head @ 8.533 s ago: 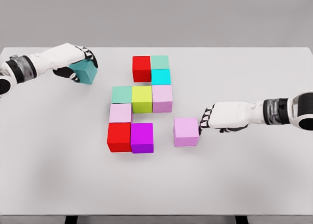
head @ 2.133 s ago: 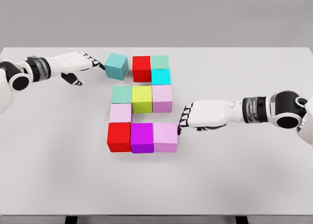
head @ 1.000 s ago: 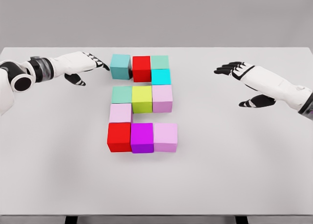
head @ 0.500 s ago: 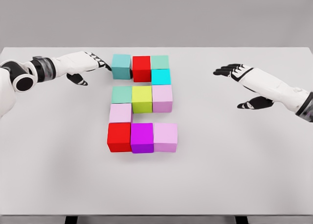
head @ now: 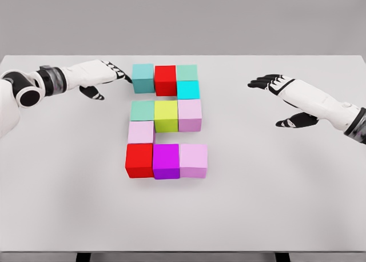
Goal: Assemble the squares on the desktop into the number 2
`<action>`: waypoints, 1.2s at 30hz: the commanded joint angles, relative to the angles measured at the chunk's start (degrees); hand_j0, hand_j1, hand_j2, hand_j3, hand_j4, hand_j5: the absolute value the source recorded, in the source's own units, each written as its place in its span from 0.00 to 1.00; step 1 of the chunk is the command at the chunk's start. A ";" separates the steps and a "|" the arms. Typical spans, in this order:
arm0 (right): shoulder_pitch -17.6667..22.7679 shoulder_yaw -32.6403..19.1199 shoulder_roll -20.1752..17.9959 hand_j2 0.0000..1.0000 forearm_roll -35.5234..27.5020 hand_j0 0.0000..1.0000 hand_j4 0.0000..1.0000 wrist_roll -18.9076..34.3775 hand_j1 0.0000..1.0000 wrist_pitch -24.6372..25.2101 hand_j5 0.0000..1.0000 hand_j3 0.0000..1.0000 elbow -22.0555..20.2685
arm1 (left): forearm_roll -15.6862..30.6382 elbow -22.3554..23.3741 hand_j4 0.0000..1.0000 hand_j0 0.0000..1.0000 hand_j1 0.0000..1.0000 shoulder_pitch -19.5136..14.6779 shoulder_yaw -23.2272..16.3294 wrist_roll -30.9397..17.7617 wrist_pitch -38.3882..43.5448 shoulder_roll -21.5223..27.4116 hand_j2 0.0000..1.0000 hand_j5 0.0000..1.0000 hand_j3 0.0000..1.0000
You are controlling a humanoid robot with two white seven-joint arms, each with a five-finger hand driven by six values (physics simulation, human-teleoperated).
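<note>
Blocks [head: 166,122] mid-table [head: 274,205], between hands

White table [head: 274,205] carried eleven cubes, packed as figure 2 left of centre. Row nearest far edge: teal cube [head: 143,78], red cube [head: 165,79], mint cube [head: 187,72]. Cyan cube [head: 188,90] sat under mint. Middle row: green cube [head: 142,110], yellow cube [head: 166,115], lilac cube [head: 190,114]. Pale pink cube [head: 140,132] below green. Near row: second red cube [head: 139,159], magenta cube [head: 166,161], pink cube [head: 193,159].

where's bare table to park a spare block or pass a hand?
Free: the table in front of the bottom row, and between the cube figure and right robot hand. Crowded: top left, where the left robot hand meets the teal cube.
</note>
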 commanded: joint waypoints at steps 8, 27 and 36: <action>0.00 -0.02 0.47 1.00 -0.43 1.00 1.00 -0.03 1.00 0.12 1.00 1.00 -0.13 | 0.33 0.20 0.88 0.88 0.88 0.00 0.13 0.03 0.08 0.21 0.88 0.88 0.88; 0.00 -0.02 0.83 1.00 -0.61 1.00 1.00 -0.03 1.00 0.12 1.00 1.00 -0.04 | 0.42 0.64 0.90 0.90 0.90 0.09 0.57 0.03 0.08 0.03 0.90 0.90 0.90; 0.00 -0.02 0.83 1.00 -0.61 1.00 1.00 -0.03 1.00 0.12 1.00 1.00 -0.04 | 6.65 1.96 1.00 1.00 1.00 -0.35 1.10 0.64 0.08 7.15 1.00 1.00 1.00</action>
